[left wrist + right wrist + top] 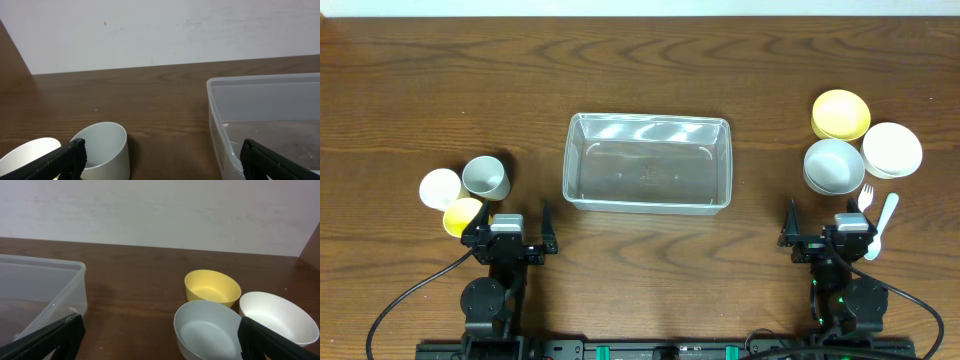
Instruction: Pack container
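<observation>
Probably lab — wooden table (640, 60), bare white wall (160, 30).

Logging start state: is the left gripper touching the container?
Apart. The overhead view shows bare table between the container and the left gripper, which is open.

L arm (492, 290) and R arm (848, 292) sit folded low, well apart. L gripper (509, 225) and R gripper (829, 228) point fwd, jaws spread wide, gripping nothing; black fingers (55, 162) edge each wrist cam's lower corners.
</observation>
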